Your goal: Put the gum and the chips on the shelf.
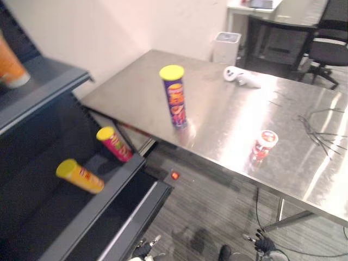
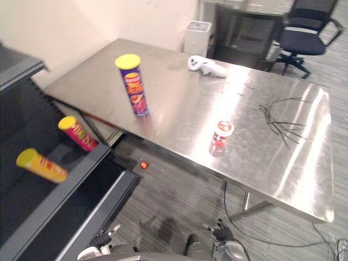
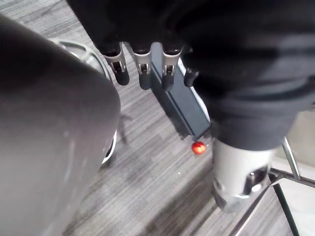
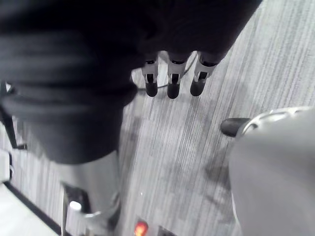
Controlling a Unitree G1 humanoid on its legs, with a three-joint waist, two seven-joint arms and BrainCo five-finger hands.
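Left eye view: chips (image 1: 174,97) stand upright on the steel surface (image 1: 228,117), towards its left side. Gum (image 1: 265,143), a small red-and-white tub, sits well apart to the right, near the near edge. Shelf (image 1: 103,204) at left, its lower board below surface height; a red can (image 1: 115,143) and a yellow can (image 1: 80,175) lie on it with bare board around them. An upper board (image 1: 49,92) hangs over that bay. Judgement: chips can is light, stiff and smooth-walled, and tall enough to tip, so best taken round mid-body below the lid. Gum tub is light, rigid and probably slick; pinch it across the sides from above. Right eye view: white object (image 2: 205,66) far on the surface, thin wires (image 2: 280,122) to the right, neither between the task things and the shelf. Bin (image 2: 197,33) and chair (image 2: 307,30) beyond the far edge. Likely hindrances are the upper board overhead and the lying cans, which may roll if bumped. Left wrist view: left hand (image 3: 142,71) hangs over the floor (image 3: 147,187), fingers (image 3: 119,71) released, nothing held. Right wrist view: right hand (image 4: 172,83) likewise low over the floor, fingers slack and empty.
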